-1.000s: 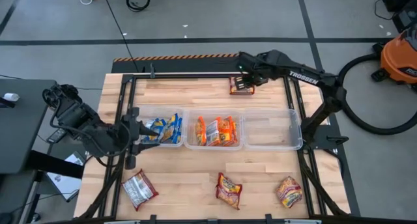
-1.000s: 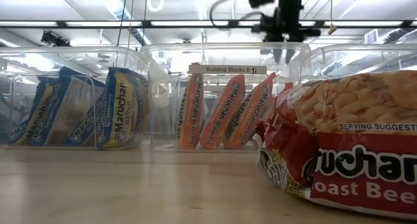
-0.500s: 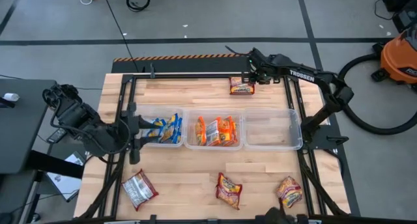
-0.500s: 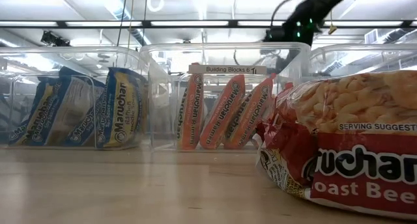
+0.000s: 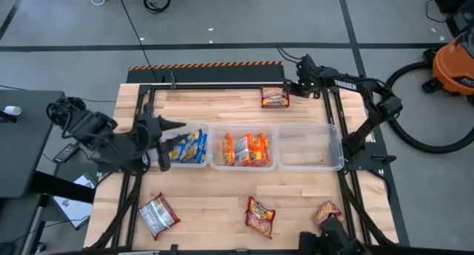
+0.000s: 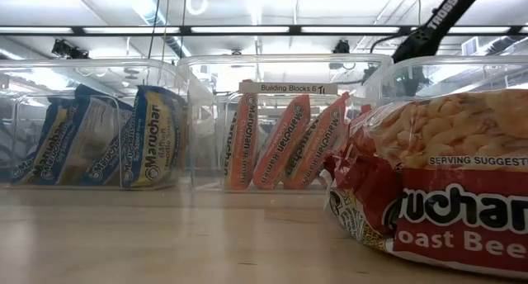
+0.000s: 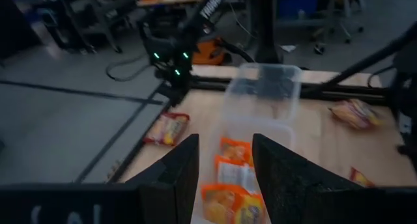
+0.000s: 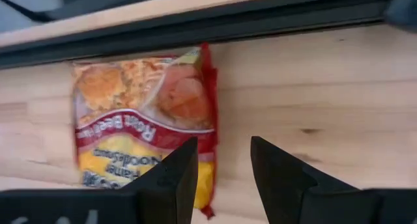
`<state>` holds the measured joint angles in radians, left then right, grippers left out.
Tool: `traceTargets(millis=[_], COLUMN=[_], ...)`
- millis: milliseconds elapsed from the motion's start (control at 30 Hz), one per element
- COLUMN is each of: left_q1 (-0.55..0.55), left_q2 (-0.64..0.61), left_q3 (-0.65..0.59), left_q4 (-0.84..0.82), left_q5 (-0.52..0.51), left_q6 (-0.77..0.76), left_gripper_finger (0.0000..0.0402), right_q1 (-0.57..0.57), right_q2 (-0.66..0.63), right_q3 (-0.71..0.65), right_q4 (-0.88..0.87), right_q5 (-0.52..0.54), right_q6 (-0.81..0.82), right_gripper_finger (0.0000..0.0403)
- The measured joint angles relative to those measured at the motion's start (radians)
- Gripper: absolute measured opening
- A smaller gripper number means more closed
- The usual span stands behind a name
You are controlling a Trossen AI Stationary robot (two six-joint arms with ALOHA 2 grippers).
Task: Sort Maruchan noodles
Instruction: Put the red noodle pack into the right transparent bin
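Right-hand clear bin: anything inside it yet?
The right-hand bin looks empty from above; bare wood shows through it. The middle bin holds orange packets, the left bin blue ones. In the low view a red packet hides its lower part.

Both robot arms are dark, almost black. The right arm (image 5: 348,83) has white letters on its side. Small green lights glow near its wrist. Each gripper has two flat dark fingers (image 8: 171,178).

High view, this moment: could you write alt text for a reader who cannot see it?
Three clear rectangular plastic bins sit in a row mid-table: the left holds blue-and-white noodle packets, the middle orange ones, the right is empty. Four red packets lie loose, one at the far edge beside the right hand, three along the near edge. The left hand hovers open over the left bin.
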<state>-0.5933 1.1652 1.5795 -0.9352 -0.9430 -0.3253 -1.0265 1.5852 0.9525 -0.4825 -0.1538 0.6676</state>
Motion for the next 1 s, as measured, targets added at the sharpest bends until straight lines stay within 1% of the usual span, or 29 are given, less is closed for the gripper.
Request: traceTargets(millis=[67,200,333,400,600,800,900,1000], left_q1=[0.028,0.077,0.113,0.122,0.126,0.126,0.126,0.126], left_q2=[0.0,0.0,0.0,0.0,0.0,0.0,0.0,0.0], left_q3=[0.0,0.0,0.0,0.0,0.0,0.0,0.0,0.0], left_q4=[0.037,0.105,0.146,0.159,0.168,0.167,0.167,0.167], left_q5=[0.0,0.0,0.001,0.003,0.005,0.004,0.005,0.005], left_q6=[0.03,0.082,0.083,0.082,0.082,0.082,0.082,0.082], left_gripper_finger=[0.0148,0.0148,0.0148,0.0148,0.0148,0.0148,0.0148,0.0148], right_q1=[-0.021,-0.039,-0.035,-0.029,-0.029,-0.019,-0.003,0.009], right_q2=[0.0,0.006,0.072,0.108,0.144,0.148,0.148,0.148], right_q3=[-0.028,-0.076,-0.082,-0.082,-0.079,-0.08,-0.08,-0.08], right_q4=[0.052,0.118,0.15,0.194,0.247,0.274,0.296,0.326], right_q5=[-0.045,-0.087,-0.131,-0.161,-0.179,-0.181,-0.18,-0.166], right_q6=[0.009,0.01,0.008,0.01,0.033,0.029,0.02,0.017], right_gripper_finger=[0.0146,0.0146,0.0146,0.0146,0.0138,0.0101,0.0072,0.0034])
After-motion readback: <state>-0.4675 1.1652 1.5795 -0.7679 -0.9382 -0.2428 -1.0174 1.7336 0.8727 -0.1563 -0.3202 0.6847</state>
